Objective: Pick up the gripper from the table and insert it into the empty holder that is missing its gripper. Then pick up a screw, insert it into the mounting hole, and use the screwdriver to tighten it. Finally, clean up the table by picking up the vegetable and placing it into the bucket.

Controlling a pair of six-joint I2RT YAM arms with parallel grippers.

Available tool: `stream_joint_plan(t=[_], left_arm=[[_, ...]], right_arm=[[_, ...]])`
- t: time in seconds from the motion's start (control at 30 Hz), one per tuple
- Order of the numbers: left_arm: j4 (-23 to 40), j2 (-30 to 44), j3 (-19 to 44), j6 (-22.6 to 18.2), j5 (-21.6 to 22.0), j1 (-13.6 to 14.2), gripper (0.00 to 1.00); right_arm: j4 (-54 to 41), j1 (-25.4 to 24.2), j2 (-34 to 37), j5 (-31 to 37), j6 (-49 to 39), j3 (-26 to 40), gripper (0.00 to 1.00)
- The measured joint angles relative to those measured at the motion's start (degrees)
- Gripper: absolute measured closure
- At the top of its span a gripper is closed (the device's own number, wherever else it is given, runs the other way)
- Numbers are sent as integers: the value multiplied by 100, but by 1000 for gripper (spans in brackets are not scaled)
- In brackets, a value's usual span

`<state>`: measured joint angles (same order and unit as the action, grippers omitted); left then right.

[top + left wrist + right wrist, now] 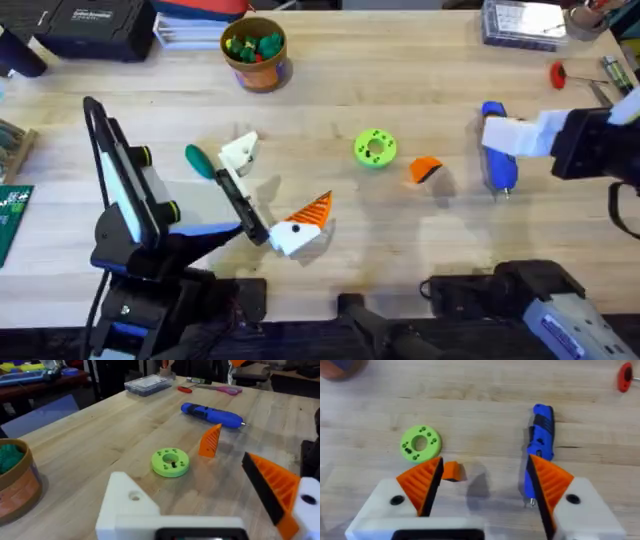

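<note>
The right gripper [485, 490] hangs with its fingers spread wide above the blue screwdriver [497, 160] lying on the worktop [330, 80]. The small orange gripper [425, 170] rests just beside a green disc [375, 148]. The left gripper [268, 195] is apart, 1 cream holder [240, 150] bare. The vegetable [199, 160] lies near it; the bucket [254, 50] stands farther back.

Bucket [256, 50]: far back on the bench [400, 240], left of centre.
Vegetable [198, 160]: just left of my left end effector [268, 192].
Gripper [425, 170]: between disc [375, 148] and screwdriver [497, 150].
Screwdriver: under my right end effector [485, 487].
</note>
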<state>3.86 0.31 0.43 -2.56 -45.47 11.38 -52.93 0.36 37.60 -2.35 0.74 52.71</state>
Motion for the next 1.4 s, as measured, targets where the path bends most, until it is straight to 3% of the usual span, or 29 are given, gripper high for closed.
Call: stream_joint_plan(t=[0.17,0.33,0.47,0.63,0.93,1.23,1.4], left_arm=[[0,-1,0,1,0,0,15],[0,-1,0,1,-2,0,15],[0,1,0,1,0,0,16],[0,-1,0,14,-2,0,15],[-2,-1,0,306,-2,0,15],[0,-1,0,458,-11,0,15],[0,1,0,476,-20,0,15]], right_arm=[[-552,33,127,-498,-127,40,8],[-1104,382,815,-668,-165,164,8],[-1082,703,1331,-715,-167,190,7],[-657,752,1841,-745,-229,219,8],[-550,1144,3034,-496,-148,264,8],[-432,1513,3442,-165,275,264,8],[-423,1513,3696,-66,397,264,111]])
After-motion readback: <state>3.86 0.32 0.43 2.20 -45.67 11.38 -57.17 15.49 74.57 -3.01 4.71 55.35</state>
